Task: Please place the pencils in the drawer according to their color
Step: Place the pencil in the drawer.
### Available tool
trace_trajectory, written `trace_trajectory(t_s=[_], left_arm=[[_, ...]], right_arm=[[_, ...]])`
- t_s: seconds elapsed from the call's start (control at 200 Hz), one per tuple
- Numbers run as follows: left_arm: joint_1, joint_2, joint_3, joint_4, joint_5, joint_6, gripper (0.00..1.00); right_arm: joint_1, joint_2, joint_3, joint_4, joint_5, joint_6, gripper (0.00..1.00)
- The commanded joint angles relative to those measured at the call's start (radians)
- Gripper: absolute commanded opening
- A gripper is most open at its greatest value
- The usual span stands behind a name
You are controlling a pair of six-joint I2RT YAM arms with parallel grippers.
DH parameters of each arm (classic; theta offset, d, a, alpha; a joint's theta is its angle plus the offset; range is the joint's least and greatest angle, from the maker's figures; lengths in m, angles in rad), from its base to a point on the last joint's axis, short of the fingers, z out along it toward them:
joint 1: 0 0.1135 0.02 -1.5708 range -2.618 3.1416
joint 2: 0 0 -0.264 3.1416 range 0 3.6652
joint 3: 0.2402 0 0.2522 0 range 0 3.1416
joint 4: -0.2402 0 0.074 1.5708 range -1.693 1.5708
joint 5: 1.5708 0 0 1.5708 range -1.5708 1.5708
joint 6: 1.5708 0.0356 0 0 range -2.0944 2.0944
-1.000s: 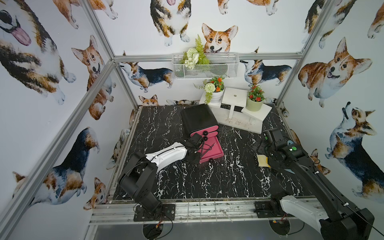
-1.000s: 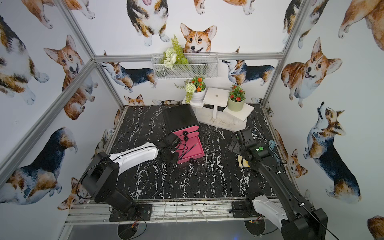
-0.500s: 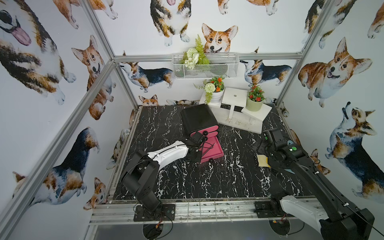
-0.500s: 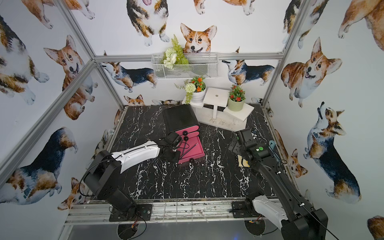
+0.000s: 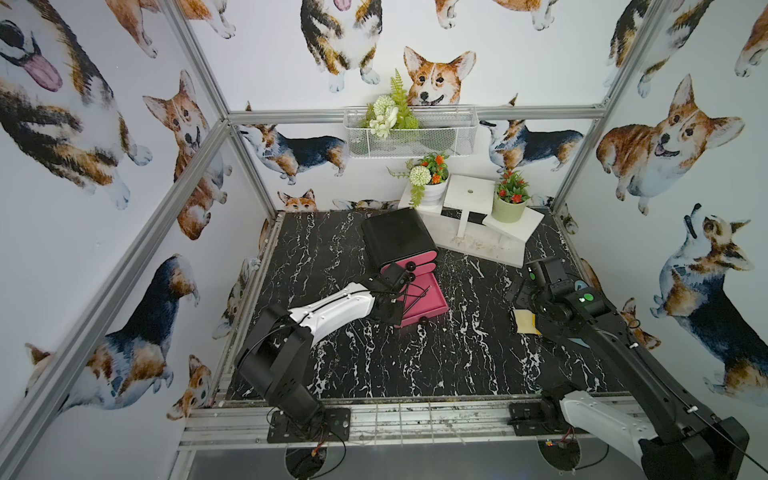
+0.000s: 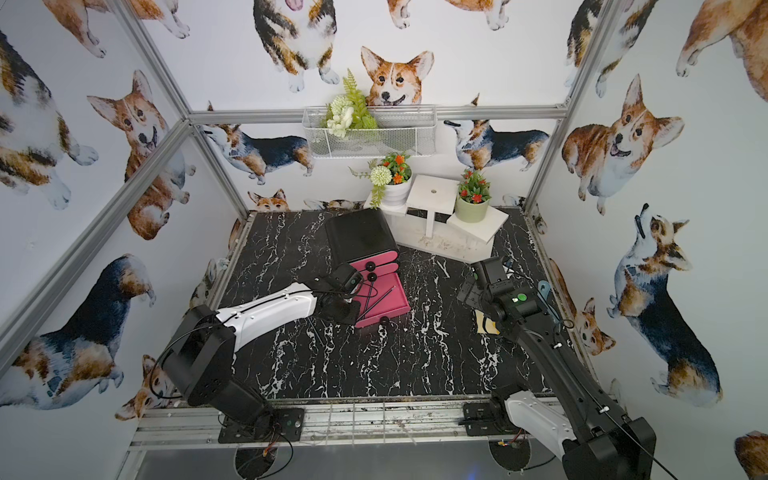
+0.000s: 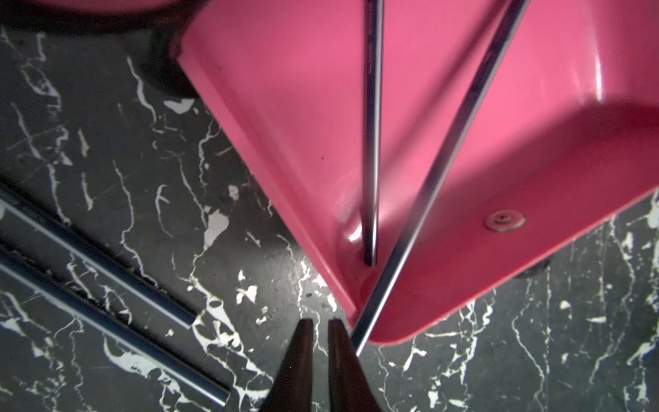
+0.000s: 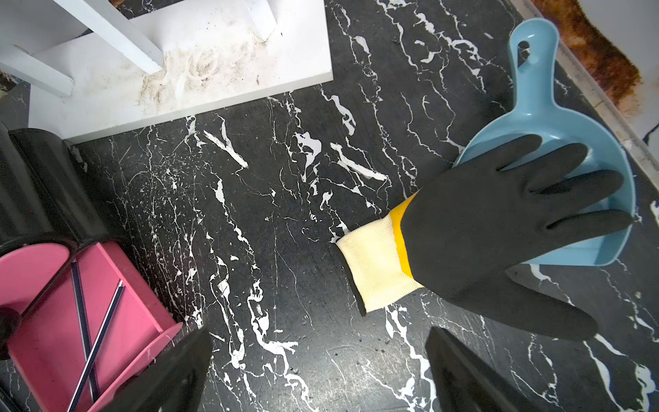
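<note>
Two dark blue-black pencils (image 7: 371, 142) lie crossed in a narrow V inside the pulled-out pink drawer (image 7: 285, 107). The left wrist view shows one of them wholly on the drawer floor. The other slants over the drawer's front corner, with its end poking out past the rim. Two more dark pencils on the table (image 7: 103, 260) lie side by side on the black marble table (image 7: 178, 160), well apart from the drawer.

The left gripper (image 7: 320, 323) hovers at that same corner. Its fingers are drawn nearly together, with only a slit between them and nothing in it. The overhanging pencil end sits just beside one fingertip, and it is not clear whether they touch.

In both top views the drawer sits near the middle of the frame, sticking out from the base of a black cabinet (image 5: 397, 237). The white left arm reaches toward it from the lower left.

The right gripper (image 8: 315, 333) is at the middle right of a top view (image 5: 517, 291). Its jaws are spread wide and empty above bare table. In the right wrist view, a black rubber glove (image 8: 481, 232) with a cream cuff lies near it, partly on top of a light blue dustpan (image 8: 542, 114). A dusty white stand (image 8: 199, 71) is also in that view, and in the top views it sits just right of the cabinet.
</note>
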Motion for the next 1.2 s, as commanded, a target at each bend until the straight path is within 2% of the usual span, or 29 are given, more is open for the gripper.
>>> trace_trajectory(t_s=[0.0, 0.5, 0.811, 1.196], left_arm=[[0.002, -0.029, -0.029, -0.049, -0.016, 0.012, 0.15], [-0.028, 0.014, -0.018, 0.021, 0.041, -0.016, 0.14], [-0.034, 0.031, 0.005, 0.027, -0.013, -0.023, 0.13], [-0.036, 0.060, 0.066, 0.062, -0.018, -0.014, 0.11]], right_arm=[[0.000, 0.001, -0.003, 0.013, 0.015, 0.004, 1.00], [-0.001, -0.017, -0.005, 0.002, 0.026, 0.013, 1.00], [0.000, -0.016, -0.009, 0.010, 0.022, 0.014, 1.00], [0.000, -0.022, -0.011, 0.014, 0.015, 0.013, 1.00]])
